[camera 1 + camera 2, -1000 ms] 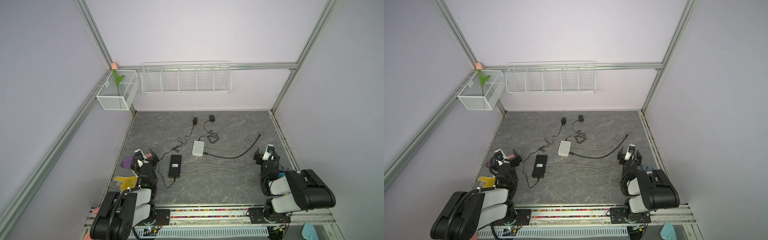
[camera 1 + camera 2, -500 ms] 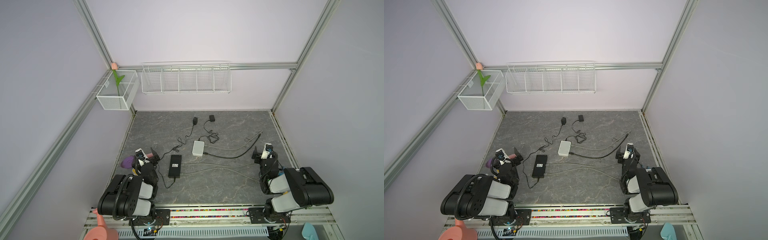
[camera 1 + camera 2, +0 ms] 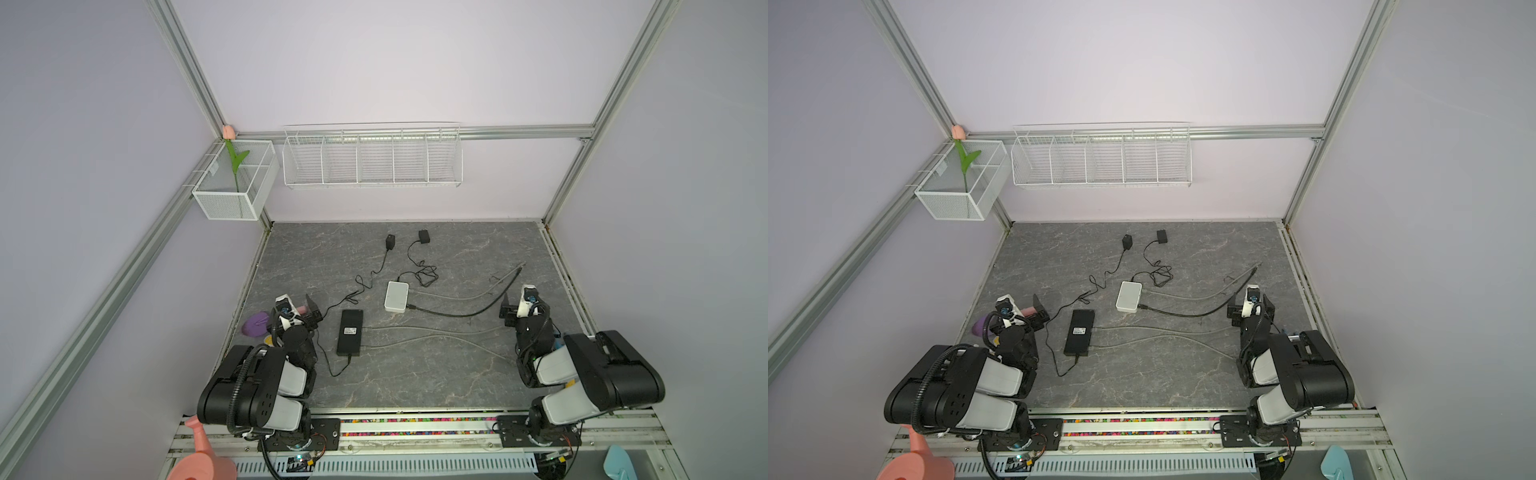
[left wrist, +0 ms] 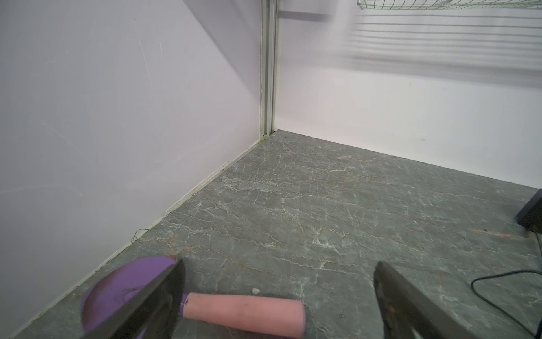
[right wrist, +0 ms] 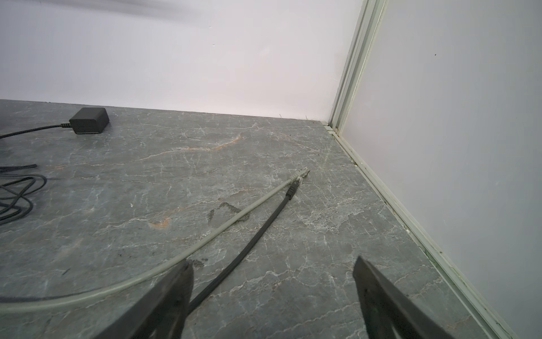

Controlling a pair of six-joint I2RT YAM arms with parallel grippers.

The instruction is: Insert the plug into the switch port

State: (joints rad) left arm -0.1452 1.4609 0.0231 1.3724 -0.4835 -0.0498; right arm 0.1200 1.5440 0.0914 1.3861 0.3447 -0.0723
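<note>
Grey tabletop (image 3: 415,374): white switch (image 3: 396,296) mid-table, grey plug (image 5: 299,174) loose ahead of the right gripper (image 5: 271,264), which gapes empty like the left gripper (image 4: 278,264), likely ready to fetch it.

Switch (image 3: 396,296) central, flat box (image 3: 350,331) front-left, plug (image 5: 299,174) right

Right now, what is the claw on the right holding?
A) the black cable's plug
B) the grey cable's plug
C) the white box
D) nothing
D: the right gripper stands open and grips nothing, while the grey plug and the black plug lie loose on the table ahead of it.
</note>
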